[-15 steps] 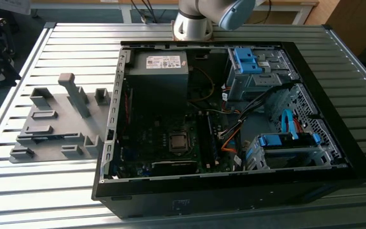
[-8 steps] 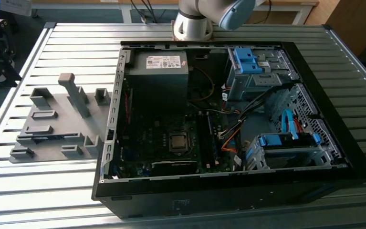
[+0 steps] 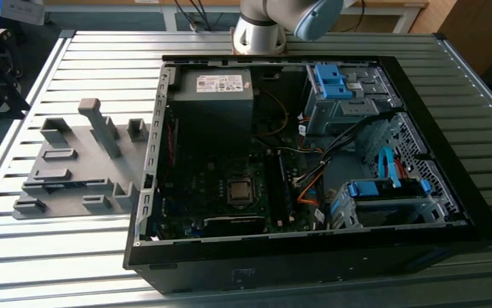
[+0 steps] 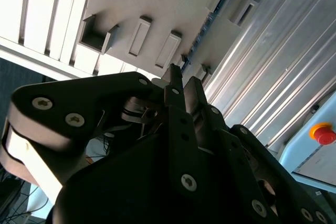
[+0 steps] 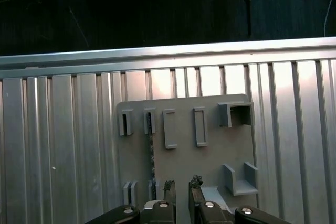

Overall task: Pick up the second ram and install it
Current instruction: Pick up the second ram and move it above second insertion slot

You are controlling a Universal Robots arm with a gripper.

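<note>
As the table [image 3: 83,256] carries everything, it comes first: slatted metal, with the open case [image 3: 314,263] on the exterior view's right and the grey fixture [image 3: 74,186] just beside it on the exterior view's left. The gripper [image 5: 182,184] hangs above the fixture. In the second wrist view the gripper [image 4: 184,83] shows the same as in the first: its fingers stand a narrow gap apart, with nothing between them. The ram [image 5: 152,153] stands on edge in one of the fixture's slots, a thin dark strip. The second wrist view shows the ram [image 4: 203,32] running along that slot. It lies well below the fingertips, not between them. I judge the task to be near its start: the ram is not yet gripped, lifted or seated in the case. Pick-up, carry and install are all left.
</note>
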